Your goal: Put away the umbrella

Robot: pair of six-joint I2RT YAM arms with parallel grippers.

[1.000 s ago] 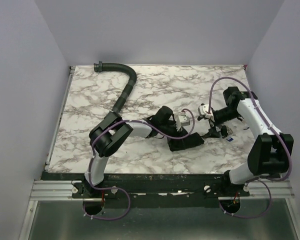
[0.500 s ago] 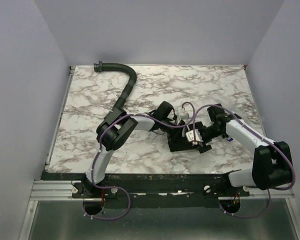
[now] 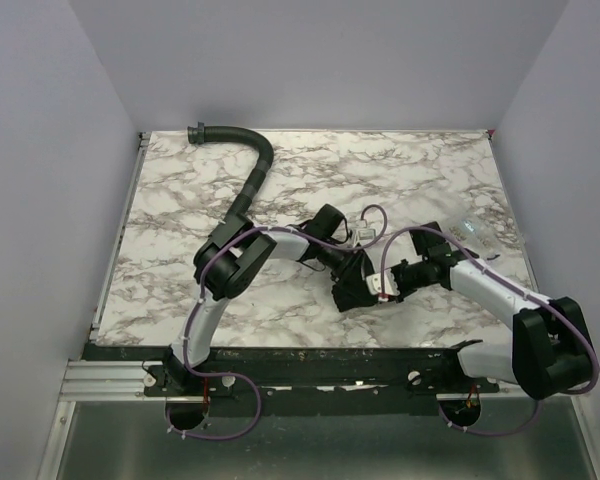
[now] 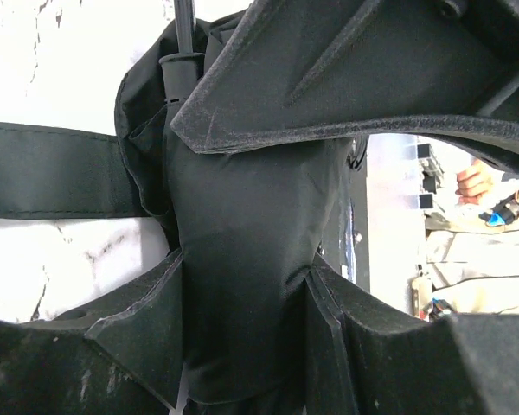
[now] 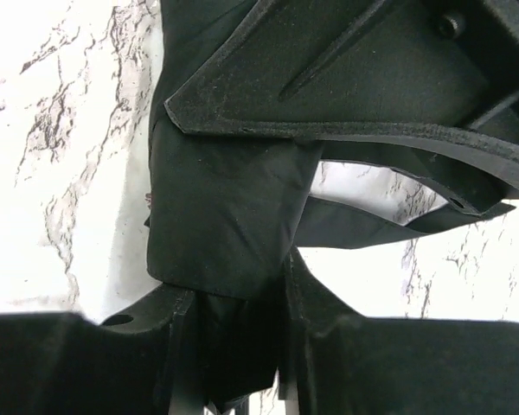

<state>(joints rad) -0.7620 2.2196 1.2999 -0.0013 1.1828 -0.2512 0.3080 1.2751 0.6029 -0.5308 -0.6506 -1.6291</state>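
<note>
Left gripper [image 4: 253,226] clamps the umbrella [image 3: 348,296]; right gripper [image 5: 233,238] too (fabric pinched)

Two white arms [image 3: 280,249], black joints [image 3: 230,270], purple cables [image 3: 373,208]

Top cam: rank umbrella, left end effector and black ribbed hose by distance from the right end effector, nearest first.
From the right end effector:
1. umbrella: between its fingers, mid-table.
2. left end effector: just behind it, gripping the same bundle.
3. hose: back left of the table, well apart from both arms' tips.
</note>
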